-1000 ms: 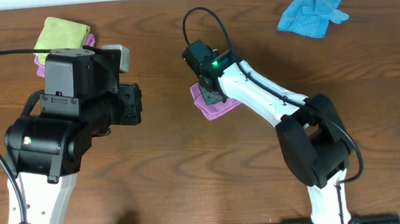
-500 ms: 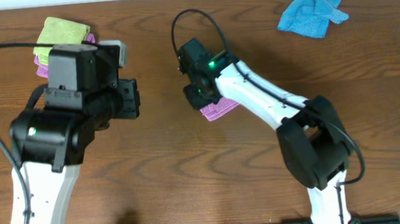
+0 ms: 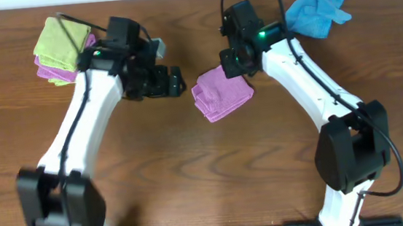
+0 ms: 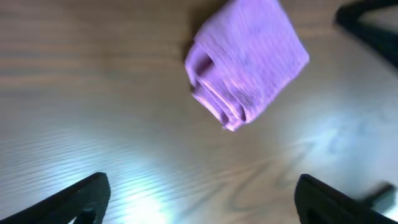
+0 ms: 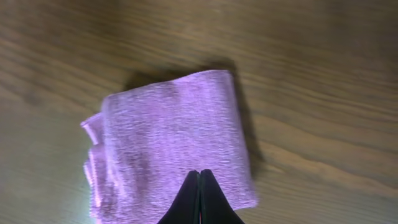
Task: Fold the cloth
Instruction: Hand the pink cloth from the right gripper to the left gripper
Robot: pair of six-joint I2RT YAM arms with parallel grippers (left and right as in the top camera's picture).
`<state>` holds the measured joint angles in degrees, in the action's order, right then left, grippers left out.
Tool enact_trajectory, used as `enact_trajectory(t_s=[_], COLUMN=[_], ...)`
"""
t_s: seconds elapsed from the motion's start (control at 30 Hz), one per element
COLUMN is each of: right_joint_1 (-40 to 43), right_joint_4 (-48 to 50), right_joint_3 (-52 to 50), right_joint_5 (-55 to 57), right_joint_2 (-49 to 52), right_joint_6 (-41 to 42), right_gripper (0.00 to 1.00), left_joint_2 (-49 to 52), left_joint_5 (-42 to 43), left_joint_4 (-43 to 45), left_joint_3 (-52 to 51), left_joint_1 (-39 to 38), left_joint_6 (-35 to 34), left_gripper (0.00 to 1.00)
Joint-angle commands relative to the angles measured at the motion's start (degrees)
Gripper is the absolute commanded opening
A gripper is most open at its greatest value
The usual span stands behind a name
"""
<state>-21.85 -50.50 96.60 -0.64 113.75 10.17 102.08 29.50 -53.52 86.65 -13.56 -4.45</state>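
The cloth (image 3: 222,93) lies folded small in the middle of the overhead view; the left gripper (image 4: 202,199) is wide open; the right gripper (image 5: 199,190) is pinched shut over it; both are empty, likely because the folding looks done.

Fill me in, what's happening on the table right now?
The cloth lies folded into a compact square mid-table. The left gripper hovers beside it, jaws wide open and empty. The right gripper hangs over one edge of the cloth, jaws shut with nothing visibly pinched. The fold looks finished.
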Motion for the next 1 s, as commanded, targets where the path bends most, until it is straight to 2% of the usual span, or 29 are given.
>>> enact_trajectory(t_s=[0.0, 0.1, 0.17, 0.23, 0.4, 0.7, 0.97], right_joint_1=[1.86, 3.19, 3.93, 4.57, 5.03, 5.81, 5.20], right_joint_4=[-0.55, -0.83, -0.63, -0.22, 1.73, 4.24, 4.63], right_joint_3=[0.02, -0.42, -1.14, -1.66, -1.79, -1.79, -1.79], right_joint_5=[-1.81, -3.93, -5.03, -6.05, -6.03, -5.99, -9.18], right_joint_2=[0.59, 1.60, 2.38, 3.74, 6.08, 11.65, 14.10], right_joint_6=[-0.61, -0.63, -0.63, -0.63, -0.59, 2.23, 3.08], right_gripper=[0.01, 0.01, 0.01, 0.01, 0.01, 0.02, 0.01], left_joint_2=[4.83, 6.38, 6.10, 6.10, 6.10, 6.12, 6.16], left_joint_5=[11.15, 16.92, 18.75, 21.22, 21.55, 13.66, 11.80], left_joint_4=[1.11, 9.57, 17.16, 28.48, 43.89, 49.11, 56.28], left_joint_3=[-0.74, -5.40, -10.34, -17.57, -26.03, -30.67, -33.53], left_joint_1=[-0.42, -1.31, -1.66, -2.29, -4.39, -7.74, -7.91], left_joint_6=[0.24, -0.02, -3.30, -8.96, -17.33, -22.08, -26.29], left_gripper=[0.95, 0.95, 0.95, 0.95, 0.95, 0.95, 0.95])
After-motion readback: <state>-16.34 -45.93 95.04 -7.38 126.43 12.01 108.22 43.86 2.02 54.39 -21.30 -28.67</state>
